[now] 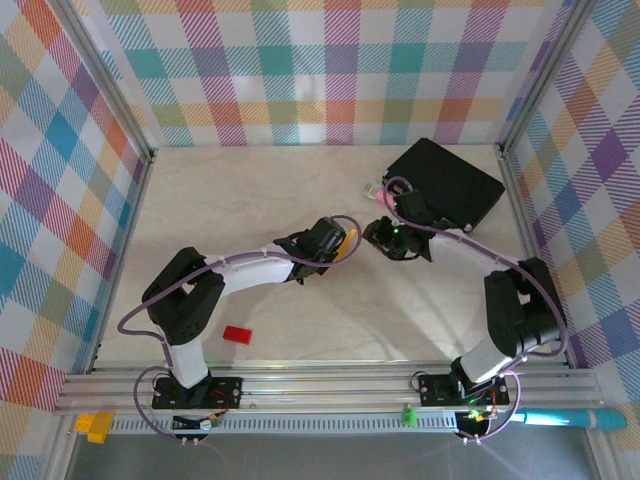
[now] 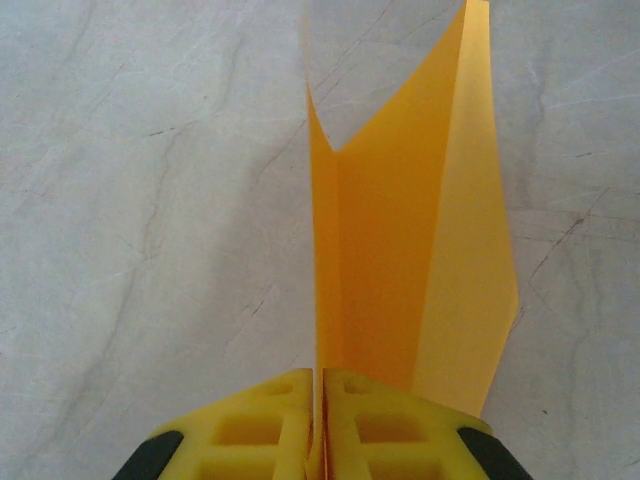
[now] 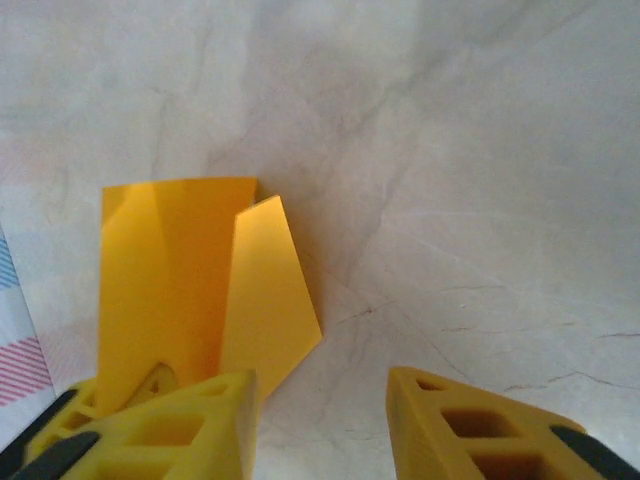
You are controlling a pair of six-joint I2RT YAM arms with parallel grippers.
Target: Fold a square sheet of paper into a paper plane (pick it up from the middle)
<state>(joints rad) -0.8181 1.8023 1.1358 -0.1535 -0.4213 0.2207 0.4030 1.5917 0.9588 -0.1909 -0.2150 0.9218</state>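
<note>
The orange-yellow sheet of paper (image 2: 410, 260) is folded into a long narrow shape with a centre crease and one flap standing out to the right, much like a paper plane. My left gripper (image 2: 322, 425) is shut on its near end along the crease and holds it above the table. In the top view the paper (image 1: 350, 243) sticks out of the left gripper (image 1: 338, 244) toward the right gripper (image 1: 385, 238). My right gripper (image 3: 320, 425) is open. The folded paper (image 3: 170, 280) lies beside and beyond its left finger, with bare table between the jaws.
A black box (image 1: 445, 183) lies at the back right, with a pink stick (image 1: 375, 188) by its left corner. A small red block (image 1: 236, 334) sits on the table near the left arm's base. Plaid walls close in the left, back and right sides.
</note>
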